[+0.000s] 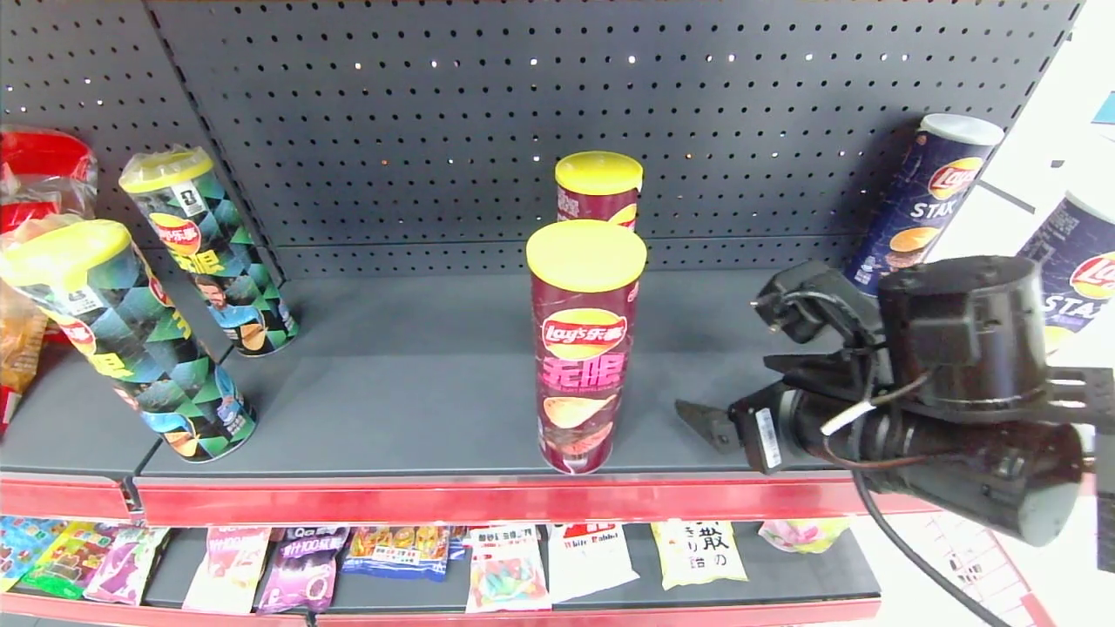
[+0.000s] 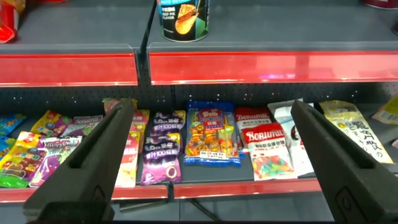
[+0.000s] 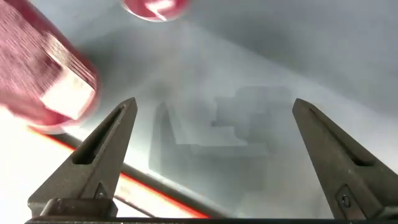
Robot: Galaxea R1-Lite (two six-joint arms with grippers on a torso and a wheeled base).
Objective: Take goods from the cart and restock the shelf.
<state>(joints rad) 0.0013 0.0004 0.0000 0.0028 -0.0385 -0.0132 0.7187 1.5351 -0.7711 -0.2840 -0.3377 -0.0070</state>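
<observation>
The dark grey metal shelf (image 1: 418, 383) with a perforated back panel and a red front strip ran across the head view. Beneath it sat a lower grey shelf (image 1: 801, 575) with the same red edging. The right gripper (image 3: 214, 104) hung low over the upper shelf's deck near the front edge, to the right of the cans standing mid-shelf. Its two dark fingers were spread wide with nothing between them. The left gripper (image 2: 212, 106) was level with the lower shelf and faced it, its fingers likewise wide apart and holding nothing.

Two teal-and-black patterned cylindrical chip cans with yellow lids (image 1: 131, 340) stood at the left of the upper shelf, one behind the other. Two navy blue cylindrical cans with white lids (image 1: 923, 200) stood at the far right, the rear one against the back panel. In the middle, a maroon cylindrical chip can with a yellow lid (image 1: 582, 348) stood upright close to the red strip. A second maroon can with a yellow lid (image 1: 598, 192) stood directly behind it, near the back panel. A row of small, colourful snack bags (image 2: 211, 143) lay side by side along the lower shelf.
</observation>
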